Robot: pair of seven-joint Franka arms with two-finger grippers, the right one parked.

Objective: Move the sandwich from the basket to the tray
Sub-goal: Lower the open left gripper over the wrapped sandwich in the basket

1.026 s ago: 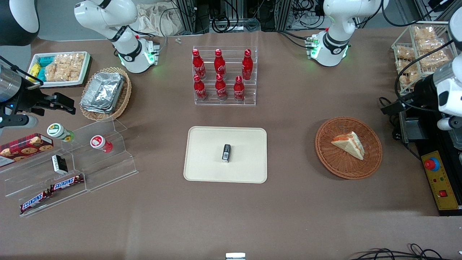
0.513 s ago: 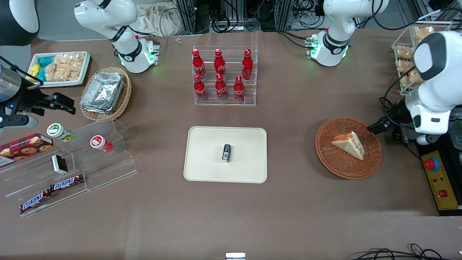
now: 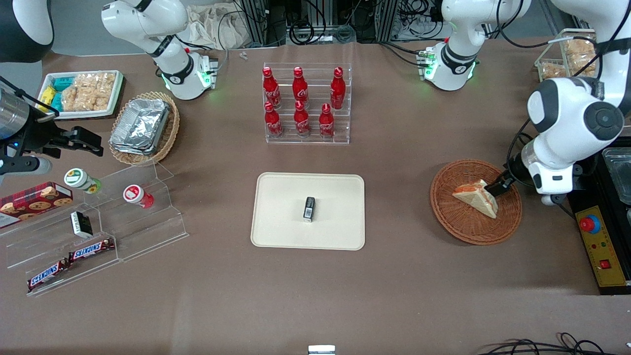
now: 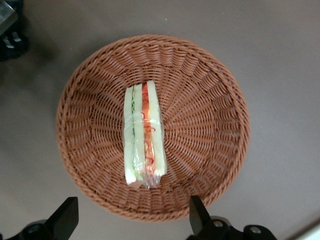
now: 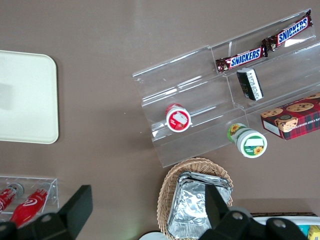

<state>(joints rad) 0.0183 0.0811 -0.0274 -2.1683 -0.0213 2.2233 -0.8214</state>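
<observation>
The clear-wrapped sandwich (image 3: 475, 196) lies in the round reddish-brown basket (image 3: 443, 207) toward the working arm's end of the table. In the left wrist view the sandwich (image 4: 144, 135) lies edge-up in the middle of the basket (image 4: 210, 125). My left gripper (image 3: 495, 188) hovers above the basket, over the sandwich's end. It is open and empty (image 4: 132, 220), with its fingers spread wider than the sandwich. The cream tray (image 3: 281, 227) lies at the table's middle and bears a small black object (image 3: 309, 208).
A clear rack of red bottles (image 3: 305, 106) stands farther from the camera than the tray. A yellow control box with a red button (image 3: 599, 246) lies beside the basket. A wire rack of snacks (image 3: 572, 59) stands at the table's edge. Clear shelves (image 3: 98, 231) and a foil-filled tan basket (image 3: 143, 128) sit toward the parked arm's end.
My left arm has come almost straight down toward the basket, bringing the gripper closer to the sandwich. The sandwich, basket and tray have not moved.
</observation>
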